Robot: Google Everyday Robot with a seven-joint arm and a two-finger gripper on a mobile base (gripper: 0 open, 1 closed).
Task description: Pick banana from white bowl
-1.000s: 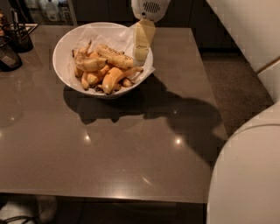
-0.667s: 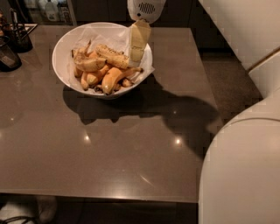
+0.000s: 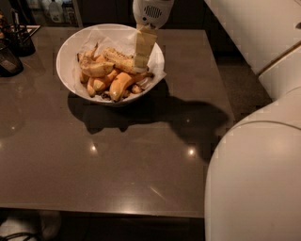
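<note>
The white bowl (image 3: pixel 66 56) stands at the back of the dark table, lined with crinkled white paper. The speckled pale-yellow banana (image 3: pixel 118 58) lies on top of the pile, running from upper left to lower right. Smooth orange-yellow curved bananas (image 3: pixel 120 83) lie under and in front of it, and a short pale banana (image 3: pixel 95 68) lies to its left. My gripper (image 3: pixel 142 55) hangs down from the white wrist (image 3: pixel 150 12) into the right side of the bowl. Its tip is at the speckled banana's right end.
A black holder (image 3: pixel 19 38) and a dark object (image 3: pixel 7 60) stand at the table's far left edge. My white arm and body (image 3: pixel 256 174) fill the right side of the view. The table's front edge (image 3: pixel 103 209) runs along the bottom.
The gripper has shifted a little to the left inside the bowl, closer to the speckled banana's right end. The bananas have not moved.
</note>
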